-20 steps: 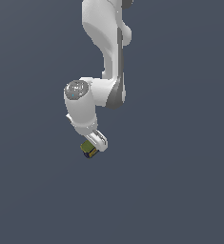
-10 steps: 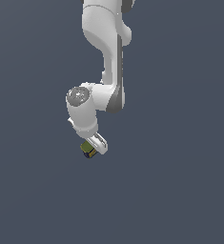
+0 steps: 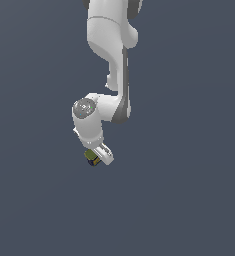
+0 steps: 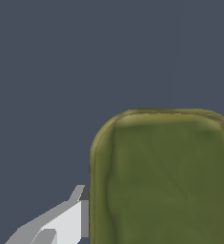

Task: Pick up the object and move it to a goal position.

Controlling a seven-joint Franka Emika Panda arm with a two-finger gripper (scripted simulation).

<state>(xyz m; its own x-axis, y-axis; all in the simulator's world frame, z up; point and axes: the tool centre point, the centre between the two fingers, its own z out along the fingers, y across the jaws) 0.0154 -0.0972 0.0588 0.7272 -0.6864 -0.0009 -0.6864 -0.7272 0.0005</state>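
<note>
The arm has come down to the object (image 3: pixel 92 158), which is sitting not yet gripped at its lower tip, so the grasping step looks underway, needing a steady grip before any move toward a goal nowhere visible.

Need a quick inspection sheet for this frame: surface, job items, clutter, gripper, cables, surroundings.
Surface: plain dark grey-blue ground, no markings, edges or goal marker visible.
Job's things: the block sits at the gripper's tip in the exterior view; in the wrist view its olive-yellow top fills much of the picture. It rests on the ground, not yet lifted.
Clutter: nothing seen.
Gripper: the gripper is open around the block; one white finger lies against the block's side in the wrist view, the other is out of sight.
Cables: nothing seen.
Surroundings: only the white arm reaching down from the exterior view's top; nothing else seen.
</note>
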